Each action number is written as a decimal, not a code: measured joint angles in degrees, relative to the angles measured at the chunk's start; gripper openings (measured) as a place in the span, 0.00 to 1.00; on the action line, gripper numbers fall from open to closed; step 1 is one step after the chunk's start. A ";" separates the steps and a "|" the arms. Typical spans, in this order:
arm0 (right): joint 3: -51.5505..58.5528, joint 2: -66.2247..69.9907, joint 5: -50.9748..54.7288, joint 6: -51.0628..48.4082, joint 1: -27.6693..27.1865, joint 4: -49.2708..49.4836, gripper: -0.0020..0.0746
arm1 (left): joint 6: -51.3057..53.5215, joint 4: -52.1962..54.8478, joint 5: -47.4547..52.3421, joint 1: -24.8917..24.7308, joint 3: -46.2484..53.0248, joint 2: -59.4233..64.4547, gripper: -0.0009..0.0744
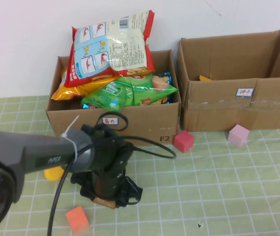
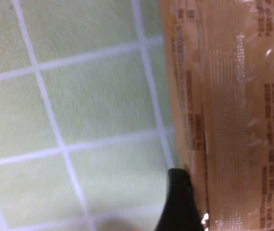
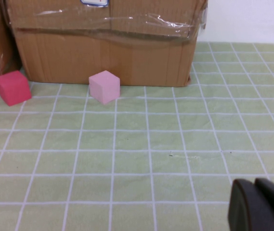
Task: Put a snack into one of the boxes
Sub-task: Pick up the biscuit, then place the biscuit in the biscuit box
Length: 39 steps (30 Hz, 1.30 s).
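High view: the left arm reaches over the green-checked tabletop (image 1: pixel 228 187) in front of the left box (image 1: pixel 130 123), its pincer (image 1: pixel 108 196) pointing straight down onto a brown snack (image 1: pixel 103 200). Only an edge of the snack shows beneath the pincer, and I cannot tell whether the fingers are gripping it. In the left wrist view the snack (image 2: pixel 233 115) fills one side, a tan wrapper with a crimped seam, with one dark fingertip (image 2: pixel 180 202) touching its edge.

The left box is heaped with bags: a red-and-white bag (image 1: pixel 111 46) on top, a green bag (image 1: pixel 130 91) and an orange bag (image 1: pixel 73 91) below. The right box (image 1: pixel 238 105) stands just beside it. A red cube (image 1: pixel 183 141) sits between the boxes, a pink cube (image 1: pixel 238 135) before the right box, an orange cube (image 1: pixel 77 219) near the left arm.

The right pincer (image 3: pixel 262 207) shows only in its wrist view, above bare tabletop, well apart from the pink cube; its fingers look pressed together.
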 joint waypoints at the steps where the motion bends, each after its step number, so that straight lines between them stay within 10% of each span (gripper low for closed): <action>1: 0.00 0.00 0.00 0.00 0.00 0.00 0.02 | 2.20 0.15 1.60 -0.66 0.00 -0.75 0.60; 11: 0.00 0.00 0.00 0.00 0.00 0.00 0.02 | 19.12 0.37 8.95 -10.67 0.00 -13.89 0.60; 19: 0.00 0.00 0.00 0.00 0.00 0.00 0.02 | 19.27 5.17 -9.36 -16.50 0.22 -22.99 0.60; 30: 0.00 0.00 0.00 0.00 0.00 0.00 0.02 | 18.14 7.93 -48.91 -12.39 -0.61 -20.30 0.60; 39: 0.00 0.00 0.00 0.00 0.00 0.00 0.02 | 18.14 7.93 -56.25 -5.57 -14.08 -8.23 0.60</action>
